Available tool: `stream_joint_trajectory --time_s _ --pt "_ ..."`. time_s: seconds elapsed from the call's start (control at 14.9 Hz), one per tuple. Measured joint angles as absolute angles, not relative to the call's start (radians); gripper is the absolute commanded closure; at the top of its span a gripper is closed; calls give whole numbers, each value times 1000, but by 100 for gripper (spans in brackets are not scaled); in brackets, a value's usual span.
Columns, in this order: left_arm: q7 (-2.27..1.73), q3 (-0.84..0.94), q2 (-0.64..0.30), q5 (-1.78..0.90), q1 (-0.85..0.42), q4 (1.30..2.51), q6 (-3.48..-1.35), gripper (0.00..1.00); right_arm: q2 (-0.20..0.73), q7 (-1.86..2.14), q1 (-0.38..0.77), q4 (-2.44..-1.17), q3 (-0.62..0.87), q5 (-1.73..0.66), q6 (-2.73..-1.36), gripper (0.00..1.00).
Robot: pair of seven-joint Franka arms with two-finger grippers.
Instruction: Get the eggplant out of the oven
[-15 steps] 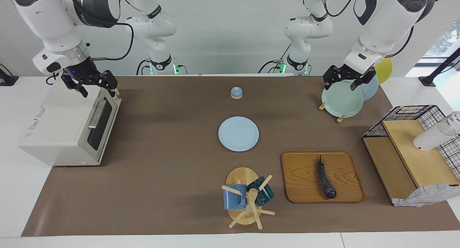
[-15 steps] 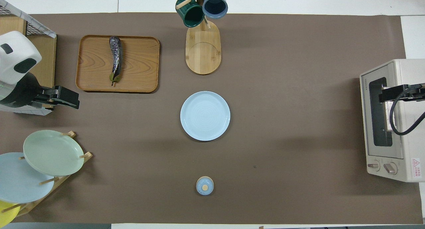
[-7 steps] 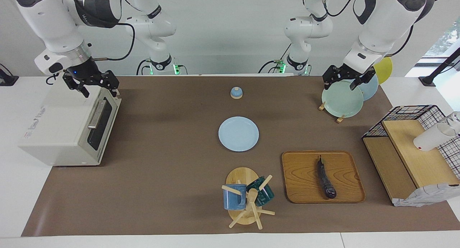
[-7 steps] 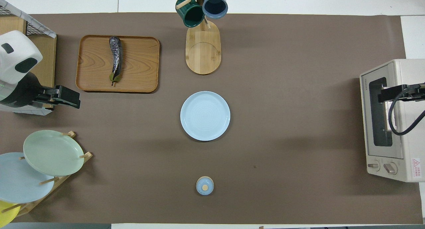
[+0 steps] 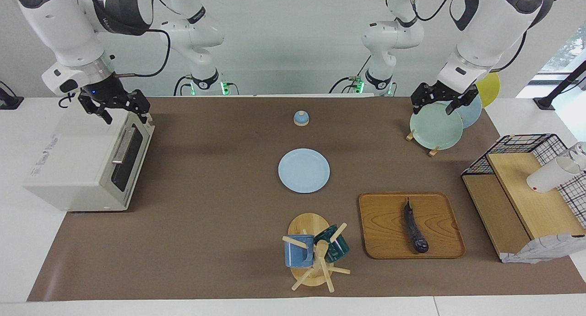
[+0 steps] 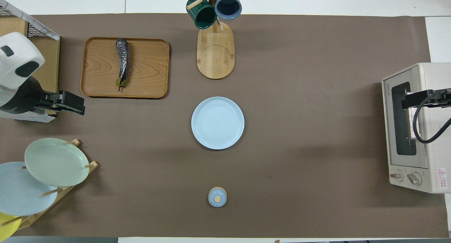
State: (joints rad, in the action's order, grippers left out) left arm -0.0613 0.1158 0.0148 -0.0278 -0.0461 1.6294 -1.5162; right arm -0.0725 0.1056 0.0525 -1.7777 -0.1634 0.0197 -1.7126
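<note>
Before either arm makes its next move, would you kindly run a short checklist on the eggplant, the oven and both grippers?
1. Eggplant out of the oven: ok, it lies on the wooden tray.
2. Oven door shut: ok.
3. Right gripper empty: ok, open, over the oven's top.
4. Left gripper empty: ok, open, over the table near the green plate in the rack.
5. Eggplant free of both grippers: ok.

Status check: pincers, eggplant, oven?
Both pincers open and empty: right pincer over oven, left pincer near plate rack. Eggplant on wooden tray. Oven door shut.
</note>
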Motion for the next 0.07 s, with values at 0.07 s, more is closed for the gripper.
stream_joint_trajectory --time_s 0.07 --pt "-61 116 15 -28 -46 1629 -1516 0 -72 106 53 -1778 -163 20 -1713 0"
